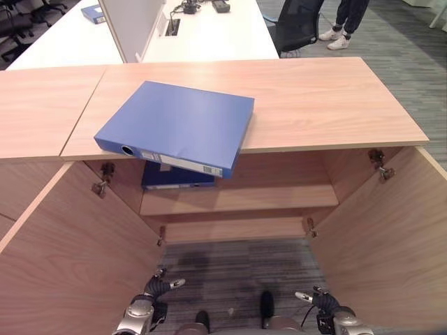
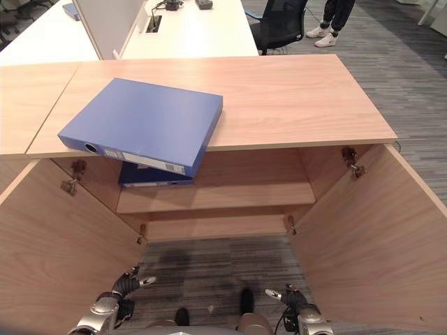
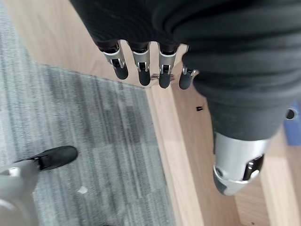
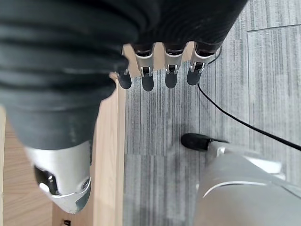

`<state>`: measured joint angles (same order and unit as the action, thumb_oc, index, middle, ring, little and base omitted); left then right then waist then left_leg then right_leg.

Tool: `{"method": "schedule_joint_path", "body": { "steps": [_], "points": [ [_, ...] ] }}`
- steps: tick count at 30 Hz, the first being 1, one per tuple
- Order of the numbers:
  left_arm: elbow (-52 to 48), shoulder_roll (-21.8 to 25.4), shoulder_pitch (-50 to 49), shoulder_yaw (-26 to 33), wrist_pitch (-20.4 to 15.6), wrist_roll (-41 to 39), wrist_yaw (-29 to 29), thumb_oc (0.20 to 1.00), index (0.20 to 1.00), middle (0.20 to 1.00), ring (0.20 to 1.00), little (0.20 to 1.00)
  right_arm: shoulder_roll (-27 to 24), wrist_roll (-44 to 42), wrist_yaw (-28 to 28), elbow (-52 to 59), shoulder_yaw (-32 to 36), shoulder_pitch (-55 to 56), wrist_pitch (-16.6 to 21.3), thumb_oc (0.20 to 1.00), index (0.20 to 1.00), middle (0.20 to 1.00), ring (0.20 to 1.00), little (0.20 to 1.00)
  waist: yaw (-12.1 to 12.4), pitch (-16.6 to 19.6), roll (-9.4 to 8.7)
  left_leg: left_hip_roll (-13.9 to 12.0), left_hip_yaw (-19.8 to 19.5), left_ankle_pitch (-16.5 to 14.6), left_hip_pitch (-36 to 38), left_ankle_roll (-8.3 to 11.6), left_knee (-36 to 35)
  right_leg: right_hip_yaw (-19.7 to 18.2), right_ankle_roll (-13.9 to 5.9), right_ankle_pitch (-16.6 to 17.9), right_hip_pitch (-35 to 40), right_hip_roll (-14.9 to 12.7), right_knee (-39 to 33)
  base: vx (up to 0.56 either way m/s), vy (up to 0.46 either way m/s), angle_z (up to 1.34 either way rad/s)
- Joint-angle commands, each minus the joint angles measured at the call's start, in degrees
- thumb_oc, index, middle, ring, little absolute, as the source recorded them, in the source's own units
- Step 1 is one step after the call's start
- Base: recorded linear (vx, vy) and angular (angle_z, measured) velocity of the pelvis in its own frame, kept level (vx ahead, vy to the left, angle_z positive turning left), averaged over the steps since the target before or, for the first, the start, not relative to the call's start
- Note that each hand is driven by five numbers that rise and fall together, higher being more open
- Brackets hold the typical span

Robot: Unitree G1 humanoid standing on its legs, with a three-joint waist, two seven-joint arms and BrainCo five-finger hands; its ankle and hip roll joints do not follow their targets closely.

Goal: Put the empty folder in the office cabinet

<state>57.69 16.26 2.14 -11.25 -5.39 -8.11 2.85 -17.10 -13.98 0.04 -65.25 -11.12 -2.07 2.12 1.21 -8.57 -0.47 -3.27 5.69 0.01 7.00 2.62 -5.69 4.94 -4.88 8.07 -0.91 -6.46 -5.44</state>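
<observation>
Office cabinet [image 1: 230, 202] stands open; the blue folder [image 1: 178, 125] lies on its top, one corner overhanging. Below it, my left hand [image 1: 159, 287] and right hand [image 1: 318, 300] hang relaxed, holding nothing.

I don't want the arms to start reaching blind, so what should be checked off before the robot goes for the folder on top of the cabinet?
1. Cabinet doors open: ok, both stand swung wide.
2. Blue folder reachable: ok, it lies flat on the cabinet top, one corner overhanging the front edge.
3. Shelf has room: ok, another blue folder lies at its left end and the rest is bare.
4. Left robot hand free: ok, low by the left door, fingers relaxed, holding nothing.
5. Right robot hand free: ok, low by the right door, fingers relaxed, holding nothing.
6. Folder empty: cannot tell, it is closed.
</observation>
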Motion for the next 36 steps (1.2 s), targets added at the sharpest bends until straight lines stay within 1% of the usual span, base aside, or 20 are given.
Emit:
{"method": "schedule_joint_path", "body": {
  "steps": [1, 7, 9, 10, 11, 12, 13, 14, 17, 18, 19, 20, 21, 22, 25, 28, 31, 32, 36],
  "points": [
    [0.3, 0.9, 2.9, -0.3, -2.0, 0.8, 0.3, 1.0, 1.0, 1.0, 1.0, 1.0, -1.6, 2.2, 0.1, 0.8, -1.4, -1.3, 0.9, 1.0, 1.0, 1.0, 1.0, 1.0, 0.3, -0.9, 0.52, 0.7, 0.0, -1.0, -2.0, 1.45, 0.7, -0.4, -4.88, -9.0, 5.8, -3.2, 3.1, 0.0, -0.084, 0.05],
    [-2.5, 1.3, 2.7, -1.2, -2.4, 2.4, 0.9, 1.0, 1.0, 1.0, 1.0, 1.0, -2.0, 2.5, 0.2, 0.5, -1.4, -1.0, 1.0, 1.0, 1.0, 1.0, 1.0, 1.0, 0.5, -0.5, 0.86, 0.1, -0.9, -0.5, -1.9, 2.13, 0.7, 0.4, -4.32, -9.4, 7.8, -2.5, 1.4, 0.0, -0.069, 0.05],
    [-9.1, 3.1, 2.4, -1.7, -3.0, 5.7, 2.8, 1.0, 1.0, 1.0, 1.0, 1.0, -2.2, 2.8, 0.0, 0.9, -1.2, -0.6, 1.1, 1.0, 1.0, 1.0, 1.0, 1.0, 1.0, -0.3, 1.03, -0.2, -1.6, 0.0, -1.9, 2.48, 0.7, 1.0, -4.02, -9.8, 8.5, -2.0, 1.0, -0.02, -0.059, 0.07],
    [-9.2, 3.1, 2.3, -1.6, -2.9, 5.7, 2.8, 1.0, 1.0, 1.0, 1.0, 1.0, -2.2, 2.8, 0.0, 0.9, -1.2, -0.6, 1.1, 1.0, 1.0, 1.0, 1.0, 1.0, 1.0, -0.3, 1.01, -0.2, -1.6, 0.0, -1.9, 2.49, 0.7, 1.0, -4.02, -9.8, 8.6, -2.0, 1.0, -0.02, -0.037, 0.1],
    [-12.5, 4.1, 2.1, -1.5, -3.0, 7.1, 3.9, 1.0, 1.0, 1.0, 1.0, 1.0, -2.3, 2.7, -0.1, 1.2, -1.0, -0.5, 1.3, 1.0, 1.0, 1.0, 1.0, 1.0, 1.2, -0.3, 0.97, -0.3, -1.8, 0.1, -2.0, 2.59, 0.7, 1.2, -3.97, -9.9, 8.7, -1.9, 0.9, -0.03, -0.047, 0.11],
    [-17.3, 5.6, 1.6, -1.1, -3.2, 9.3, 5.2, 1.0, 1.0, 1.0, 1.0, 1.0, -2.4, 2.7, -0.4, 1.6, -0.6, -0.3, 1.6, 1.0, 1.0, 1.0, 1.0, 1.0, 1.5, -0.4, 0.91, -0.4, -2.2, 0.3, -2.1, 2.71, 0.7, 1.4, -3.92, -10.0, 8.9, -1.8, 0.9, -0.06, -0.087, 0.13],
    [-25.7, 8.7, -0.8, 0.3, -3.9, 14.1, 7.3, 1.0, 1.0, 1.0, 1.0, 1.0, -2.7, 2.7, -0.7, 3.0, 0.3, 0.4, 2.3, 1.0, 1.0, 1.0, 1.0, 1.0, 2.1, -0.5, 0.85, -0.6, -2.6, 0.5, -2.4, 2.93, 0.7, 1.9, -3.89, -10.3, 9.2, -1.5, 0.8, -0.06, -0.108, 0.22],
    [-35.0, 12.4, -5.0, 2.8, -4.9, 20.9, 9.2, 1.0, 1.0, 1.0, 1.0, 1.0, -3.1, 3.5, -1.1, 4.2, 1.2, 1.7, 3.2, 1.0, 1.0, 1.0, 1.0, 1.0, 2.9, -0.2, 0.69, -0.9, -2.9, 0.6, -2.4, 3.27, 0.7, 2.4, -3.95, -10.6, 9.6, -1.3, 0.6, -0.05, -0.098, 0.18],
    [-41.7, 14.3, -8.5, 6.4, -5.2, 28.7, 13.7, 1.0, 1.0, 1.0, 1.0, 1.0, -2.9, 4.3, -1.6, 4.3, 1.8, 2.9, 3.6, 1.0, 1.0, 1.0, 1.0, 1.0, 3.5, 0.3, 0.52, -1.2, -3.1, 0.5, -2.2, 3.62, 0.7, 2.8, -3.87, -11.1, 10.3, -1.0, 0.4, -0.01, -0.051, 0.07],
    [-42.0, 14.3, -8.9, 6.6, -5.1, 28.9, 13.7, 1.0, 1.0, 1.0, 1.0, 1.0, -2.9, 4.4, -1.7, 4.3, 1.7, 2.9, 3.7, 1.0, 1.0, 1.0, 1.0, 1.0, 3.5, 0.3, 0.48, -1.2, -3.2, 0.5, -2.2, 3.64, 0.7, 2.8, -3.86, -11.1, 10.4, -1.0, 0.4, -0.01, -0.046, 0.09],
    [-45.9, 15.3, -10.0, 8.6, -4.8, 33.4, 16.3, 1.0, 1.0, 1.0, 1.0, 1.0, -2.6, 4.8, -1.8, 4.0, 1.6, 3.1, 3.6, 1.0, 1.0, 1.0, 1.0, 1.0, 3.8, 0.4, 0.5, -1.5, -3.3, 0.5, -2.1, 3.87, 0.7, 3.1, -3.77, -11.3, 10.4, -0.8, 0.4, -0.02, -0.065, 0.09],
    [-49.7, 16.6, -10.5, 10.1, -4.7, 37.4, 17.7, 1.0, 1.0, 1.0, 1.0, 1.0, -2.3, 4.9, -1.8, 4.0, 1.4, 3.4, 3.5, 1.0, 1.0, 1.0, 1.0, 1.0, 4.2, 0.5, 0.48, -1.7, -3.4, 0.6, -2.0, 4.07, 0.7, 3.4, -3.71, -11.5, 10.6, -0.5, 0.4, -0.03, -0.084, 0.14],
    [-52.0, 16.8, -11.0, 11.2, -4.7, 38.8, 18.2, 1.0, 1.0, 1.0, 1.0, 1.0, -2.0, 4.9, -1.9, 3.5, 1.1, 3.1, 3.5, 1.0, 1.0, 1.0, 1.0, 1.0, 4.3, 0.5, 0.41, -1.8, -3.5, 0.7, -2.0, 4.2, 0.7, 3.5, -3.63, -11.6, 10.7, -0.3, 0.4, -0.02, -0.055, 0.11],
    [-52.1, 16.8, -11.1, 11.2, -4.7, 38.8, 18.2, 1.0, 1.0, 1.0, 1.0, 1.0, -2.0, 4.9, -1.9, 3.5, 1.1, 3.1, 3.5, 1.0, 1.0, 1.0, 1.0, 1.0, 4.3, 0.5, 0.4, -1.8, -3.5, 0.7, -1.9, 4.21, 0.7, 3.5, -3.63, -11.6, 10.7, -0.3, 0.4, -0.02, -0.039, 0.09],
    [-56.3, 18.0, -9.8, 12.6, -4.9, 41.3, 20.1, 1.0, 1.0, 1.0, 1.0, 1.0, -1.5, 4.8, -2.0, 2.7, -0.1, 2.5, 3.3, 1.0, 1.0, 1.0, 1.0, 1.0, 4.5, 0.5, 0.52, -2.2, -4.0, 1.0, -1.9, 4.51, 0.7, 3.4, -3.26, -11.7, 10.9, 0.5, 0.4, -0.02, -0.059, 0.01],
    [-58.1, 18.9, -8.7, 12.9, -4.7, 42.1, 20.3, 1.0, 1.0, 1.0, 1.0, 1.0, -1.2, 4.4, -2.3, 2.3, -0.6, 1.8, 3.3, 1.0, 1.0, 1.0, 1.0, 1.0, 4.5, 0.3, 0.66, -2.5, -4.4, 1.2, -1.9, 4.67, 0.7, 3.2, -3.07, -11.6, 10.7, 0.9, 0.4, -0.01, -0.042, 0.0],
    [-61.1, 21.7, -5.6, 12.0, -5.5, 43.8, 20.6, 1.0, 1.0, 1.0, 1.0, 1.0, -1.0, 4.2, -2.0, 2.2, -1.6, 1.4, 3.4, 1.0, 1.0, 1.0, 1.0, 1.0, 4.1, 0.5, 0.92, -2.8, -4.3, 1.4, -1.9, 4.87, 0.7, 3.1, -2.94, -11.8, 11.0, 1.2, 0.4, 0.0, -0.033, -0.01],
    [-61.1, 21.7, -5.4, 11.9, -5.5, 43.8, 20.6, 1.0, 1.0, 1.0, 1.0, 1.0, -1.0, 4.2, -2.0, 2.2, -1.5, 1.3, 3.4, 1.0, 1.0, 1.0, 1.0, 1.0, 4.1, 0.4, 0.89, -2.8, -4.3, 1.4, -1.9, 4.88, 0.7, 3.1, -2.93, -11.8, 11.0, 1.3, 0.4, 0.0, 0.0, 0.0],
    [-62.1, 26.0, 0.4, 9.1, -5.7, 46.7, 20.6, 1.0, 1.0, 1.0, 1.0, 1.0, -1.3, 4.6, -1.8, 2.1, -2.3, 1.5, 3.5, 1.0, 1.0, 1.0, 1.0, 1.0, 2.7, 1.0, 1.92, -3.0, -3.8, 1.3, -1.2, 5.08, 0.7, 3.1, -2.9, -12.2, 11.4, 1.4, 0.4, 0.0, 0.0, 0.0]
  ]
}}
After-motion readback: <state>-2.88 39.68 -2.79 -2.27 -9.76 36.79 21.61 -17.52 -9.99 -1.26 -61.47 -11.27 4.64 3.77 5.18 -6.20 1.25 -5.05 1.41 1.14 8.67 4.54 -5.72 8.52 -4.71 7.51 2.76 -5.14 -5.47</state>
